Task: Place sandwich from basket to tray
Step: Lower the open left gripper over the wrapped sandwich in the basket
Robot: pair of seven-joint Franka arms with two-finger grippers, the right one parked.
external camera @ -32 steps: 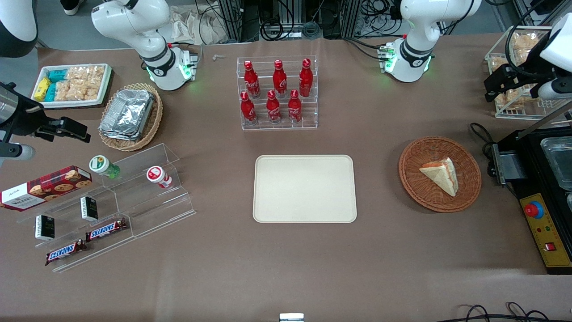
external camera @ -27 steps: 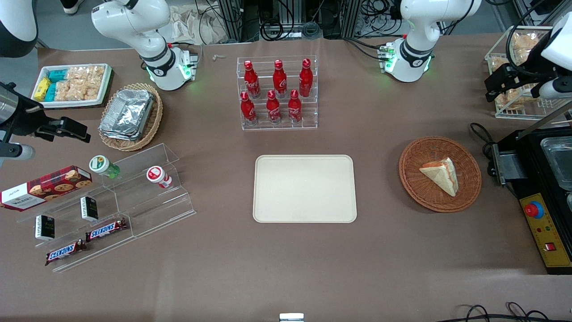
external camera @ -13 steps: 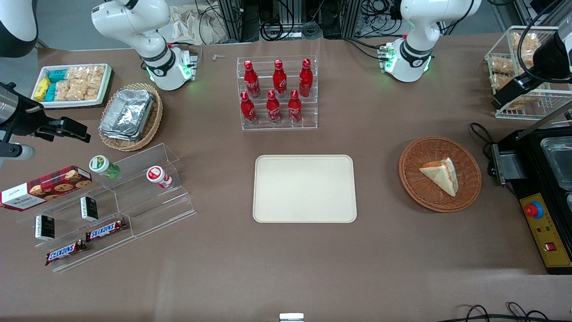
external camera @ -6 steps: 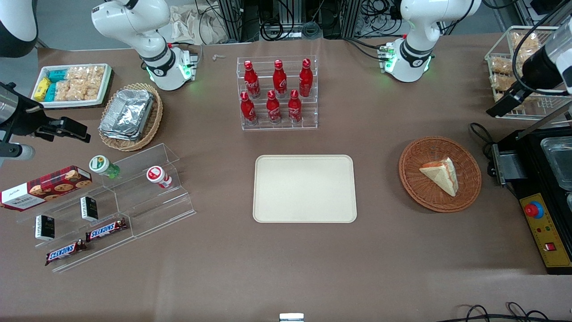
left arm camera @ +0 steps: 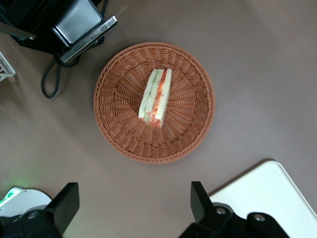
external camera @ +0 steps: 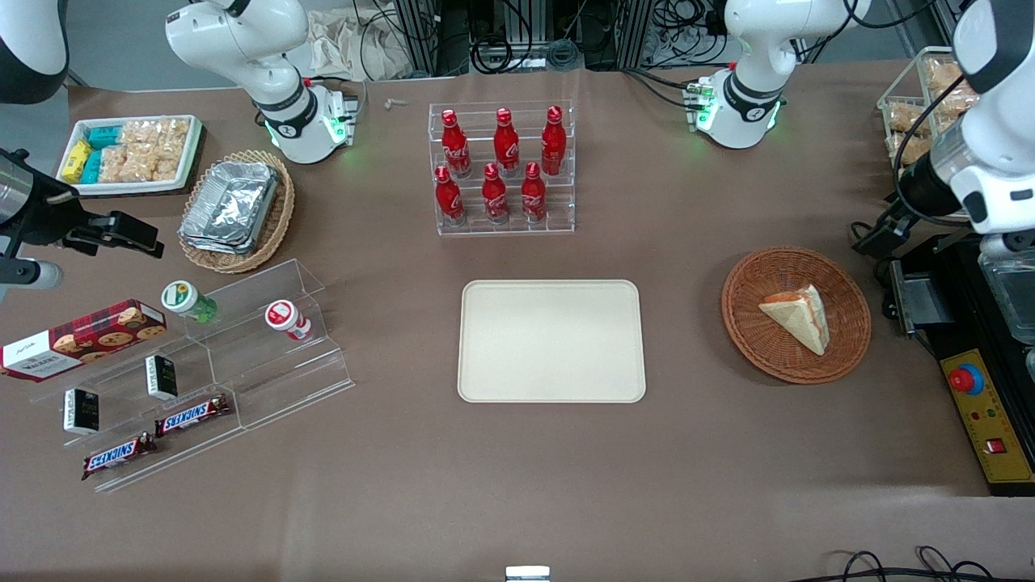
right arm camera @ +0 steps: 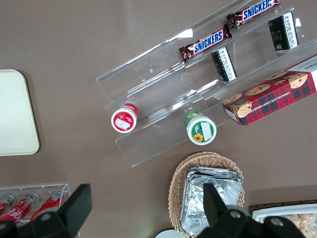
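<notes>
The sandwich (external camera: 796, 317), a pale wedge with red and green filling, lies in the round reddish-brown basket (external camera: 752, 339). The cream tray (external camera: 551, 341) lies bare at the table's middle, toward the parked arm from the basket. My left gripper (external camera: 875, 234) hangs in the air beside the basket, a little farther from the front camera and toward the working arm's end. In the left wrist view the gripper (left arm camera: 132, 208) is open and empty, looking down on the sandwich (left arm camera: 156, 97), the basket (left arm camera: 119, 124) and a corner of the tray (left arm camera: 267, 188).
A black machine (external camera: 970, 323) with a cable (left arm camera: 49, 84) stands close beside the basket at the working arm's end. A wire rack of snacks (external camera: 914, 129) is farther back. A clear rack of red bottles (external camera: 503, 168) stands farther from the camera than the tray.
My left arm has come down lower, with hardly any move sideways. The sandwich, basket and tray have not moved.
</notes>
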